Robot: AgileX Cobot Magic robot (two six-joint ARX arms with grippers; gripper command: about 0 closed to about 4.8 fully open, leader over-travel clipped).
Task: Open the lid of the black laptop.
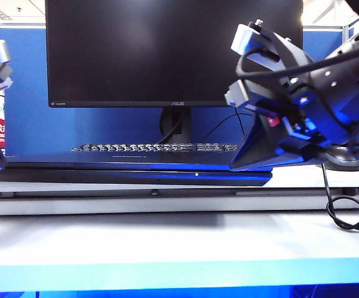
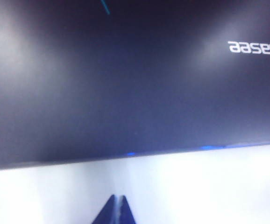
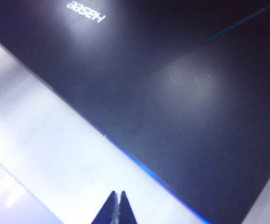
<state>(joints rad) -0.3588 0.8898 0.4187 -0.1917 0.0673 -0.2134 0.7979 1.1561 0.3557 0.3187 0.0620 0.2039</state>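
The black laptop (image 1: pixel 136 169) lies shut on the white table (image 1: pixel 167 242), its lid (image 2: pixel 125 79) flat. A keyboard (image 1: pixel 154 148) and monitor (image 1: pixel 173 49) stand behind. The left gripper (image 2: pixel 117 210) and right gripper (image 3: pixel 117 207), both pinched closed and empty, hover at the laptop's ends.

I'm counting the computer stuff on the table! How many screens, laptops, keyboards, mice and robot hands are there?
Monitor: 1
Laptop: 1, lid closed
Keyboard: 1
Mouse: 1
Hands: 2, left hand and right hand, both shut, by the laptop's front edge
Total: 6
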